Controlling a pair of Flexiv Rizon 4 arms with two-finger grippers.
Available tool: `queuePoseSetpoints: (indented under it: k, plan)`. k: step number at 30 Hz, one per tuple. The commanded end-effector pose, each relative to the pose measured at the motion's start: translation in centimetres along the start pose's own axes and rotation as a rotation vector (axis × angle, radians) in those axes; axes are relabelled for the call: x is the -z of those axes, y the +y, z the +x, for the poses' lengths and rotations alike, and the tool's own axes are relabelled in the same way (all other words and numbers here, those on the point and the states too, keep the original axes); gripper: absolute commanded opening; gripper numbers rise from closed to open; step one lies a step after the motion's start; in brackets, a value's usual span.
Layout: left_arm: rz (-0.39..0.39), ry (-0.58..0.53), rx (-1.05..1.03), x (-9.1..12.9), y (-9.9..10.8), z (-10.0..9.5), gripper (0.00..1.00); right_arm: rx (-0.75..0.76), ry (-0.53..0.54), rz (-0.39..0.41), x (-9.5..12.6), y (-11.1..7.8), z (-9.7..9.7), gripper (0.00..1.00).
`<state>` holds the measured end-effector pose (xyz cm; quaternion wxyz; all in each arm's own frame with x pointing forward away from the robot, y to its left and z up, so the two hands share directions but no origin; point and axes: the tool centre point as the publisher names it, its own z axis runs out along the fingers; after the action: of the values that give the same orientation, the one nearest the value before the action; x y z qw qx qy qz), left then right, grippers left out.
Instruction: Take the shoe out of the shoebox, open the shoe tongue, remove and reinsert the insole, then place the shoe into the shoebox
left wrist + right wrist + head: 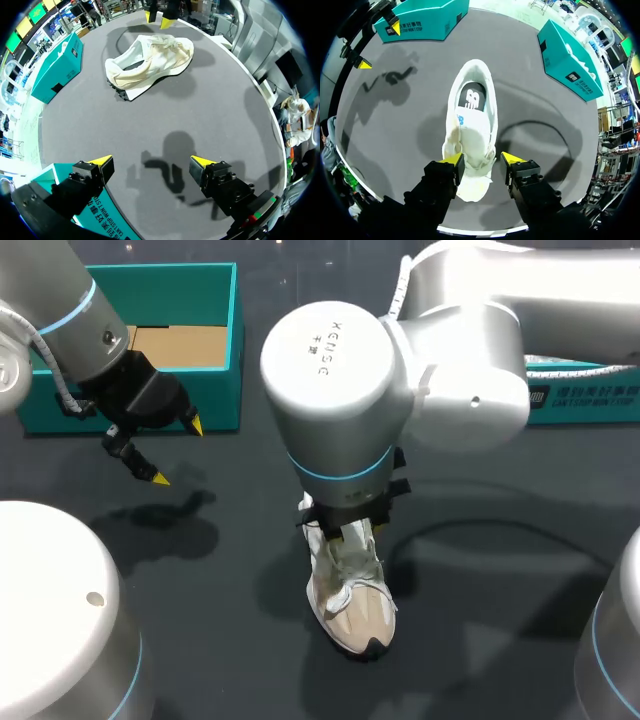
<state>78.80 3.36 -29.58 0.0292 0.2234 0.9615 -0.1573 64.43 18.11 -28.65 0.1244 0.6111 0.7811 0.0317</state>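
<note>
We have the shoe (352,600) out of the box (237,350) and resting on its sole near the middle of the tabletop (220,580), at about 5 o'clock from the box. The box sits open at 11 o'clock, its mouth up and ready for the shoe's return.

Our right tool (483,159) hangs straight down over the shoe, released, one finger on each side of the laced forefoot. We cannot tell whether the tips touch the upper. We judge it is lined up this way to get at the tongue, the step in hand. The insole (471,97) shows dark in the heel opening ahead of the fingers, seated and not yet pulled.

Our left tool (178,452) is released too and holds nothing. It hovers just in front of the box at 10 o'clock, well apart from the shoe. We judge this leaves the right arm room while keeping the left near enough to steady the shoe.
</note>
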Motion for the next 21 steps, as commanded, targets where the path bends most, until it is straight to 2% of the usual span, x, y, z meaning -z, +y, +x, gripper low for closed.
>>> queuePoseSetpoints:
  k: [1, 7, 12, 21]
  plan:
    - [-0.002, -0.001, -0.001, 0.1, 0.0, 0.1, 1.00, 0.004, 0.032, 0.015, -1.7, 0.2, -0.2, 0.46]
    - [-0.002, -0.001, -0.001, 0.1, 0.0, 0.1, 1.00, 0.011, 0.059, 0.029, -3.5, 0.8, 0.0, 0.38]
    - [-0.002, -0.001, -0.001, 0.1, 0.0, 0.1, 1.00, 0.015, 0.068, 0.039, -4.5, 1.6, 0.1, 0.36]
    - [-0.002, -0.001, -0.001, 0.1, 0.0, 0.1, 1.00, 0.019, 0.064, 0.022, -4.4, 1.8, 0.7, 0.33]
